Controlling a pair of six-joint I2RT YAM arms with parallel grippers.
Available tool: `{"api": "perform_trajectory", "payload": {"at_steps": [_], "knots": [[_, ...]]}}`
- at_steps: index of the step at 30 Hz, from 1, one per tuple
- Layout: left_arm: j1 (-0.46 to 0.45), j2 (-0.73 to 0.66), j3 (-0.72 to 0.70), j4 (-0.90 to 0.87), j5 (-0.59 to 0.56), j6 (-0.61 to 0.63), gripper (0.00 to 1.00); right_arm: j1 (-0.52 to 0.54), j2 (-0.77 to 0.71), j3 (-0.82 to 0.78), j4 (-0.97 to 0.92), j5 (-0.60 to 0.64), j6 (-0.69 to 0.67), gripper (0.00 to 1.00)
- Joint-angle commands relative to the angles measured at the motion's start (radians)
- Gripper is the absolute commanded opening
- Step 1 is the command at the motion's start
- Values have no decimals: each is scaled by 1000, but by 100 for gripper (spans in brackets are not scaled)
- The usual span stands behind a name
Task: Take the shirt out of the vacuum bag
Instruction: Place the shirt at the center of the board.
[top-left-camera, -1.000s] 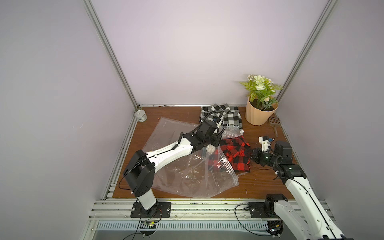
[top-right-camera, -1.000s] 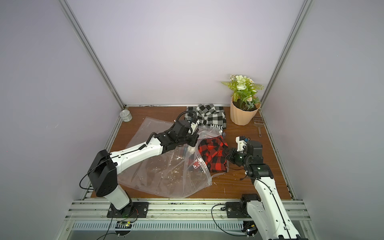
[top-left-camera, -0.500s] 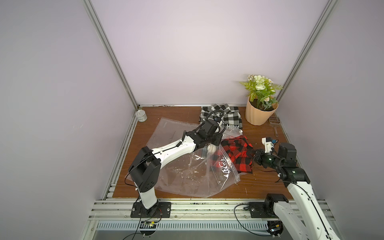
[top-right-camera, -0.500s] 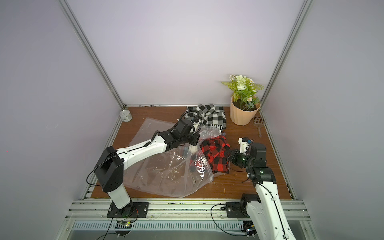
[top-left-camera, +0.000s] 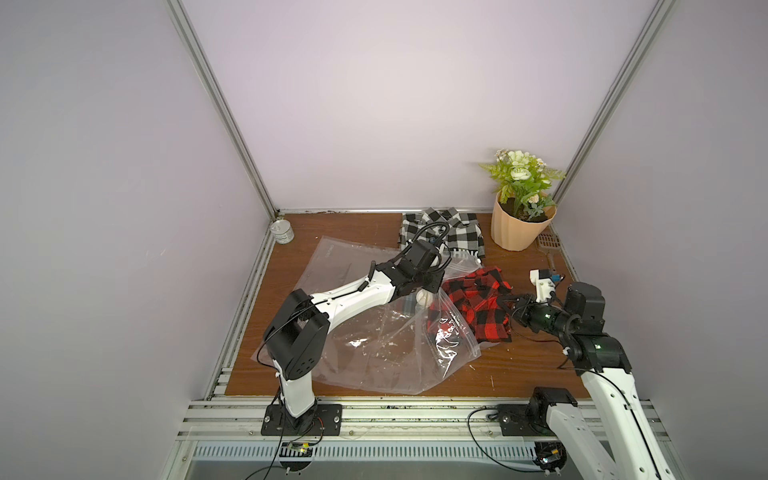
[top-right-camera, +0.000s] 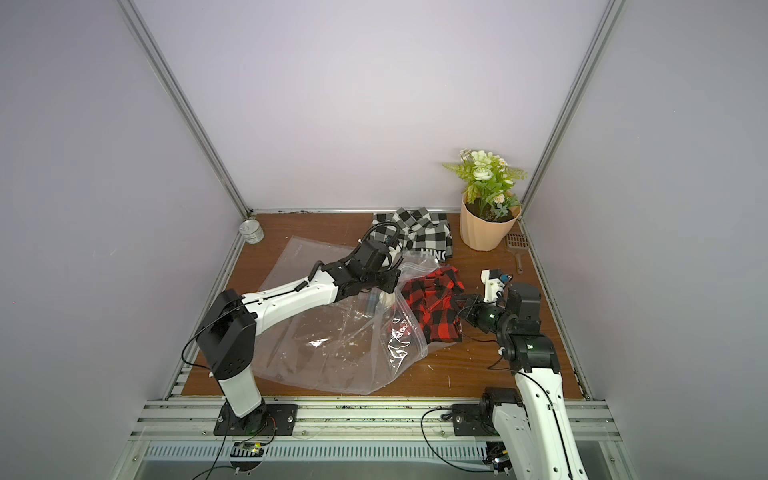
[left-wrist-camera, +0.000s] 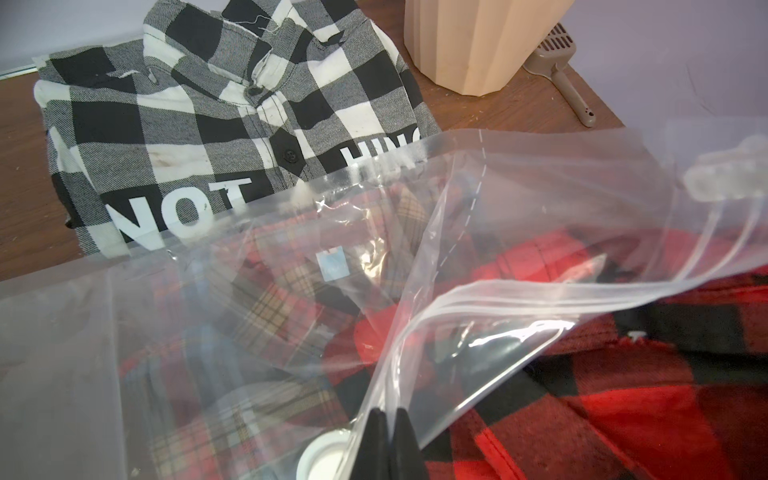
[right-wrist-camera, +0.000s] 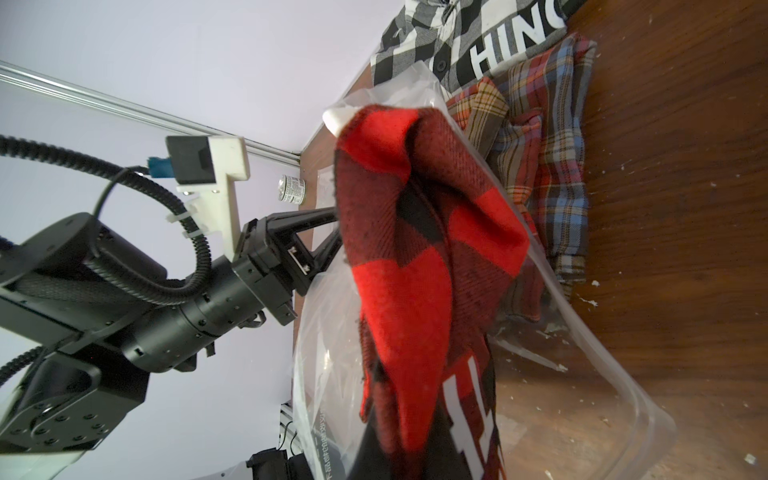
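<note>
Flannel this soft is draping limp and light, so you are taking a bunched fold rather than a flat face. Your right end effector (top-left-camera: 508, 306) is pinching the red-and-black shirt (top-left-camera: 478, 307) at its edge nearest that arm. The shirt is lying partly out of the vacuum bag (top-left-camera: 374, 353) mouth on the tabletop (top-left-camera: 519, 374). Your left end effector (left-wrist-camera: 388, 415) is pinching the slippery upper film beside the zip strip (left-wrist-camera: 540, 291).

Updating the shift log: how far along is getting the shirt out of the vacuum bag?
Done: the clear plastic vacuum bag is open, most of the red-and-black checked shirt past its zip edge. In hand: left pincer holds the bag's edge, right pincer grips the shirt. Left: pulling the last part from under the plastic.
</note>
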Motion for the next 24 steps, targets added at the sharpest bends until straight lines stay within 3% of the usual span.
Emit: {"api": "perform_trajectory", "payload": {"at_steps": [1,12,24], "knots": [[20,24,11,-44,-22,-2,1,-16,-1,77,52,0,-14,0],[70,8,-24,-67,-33,-10,1,-96,42,120,35,-23,-50,0],[112,-65,-94,-62,-38,-1,1,-334,79,37,32,-139,-127,0]]}}
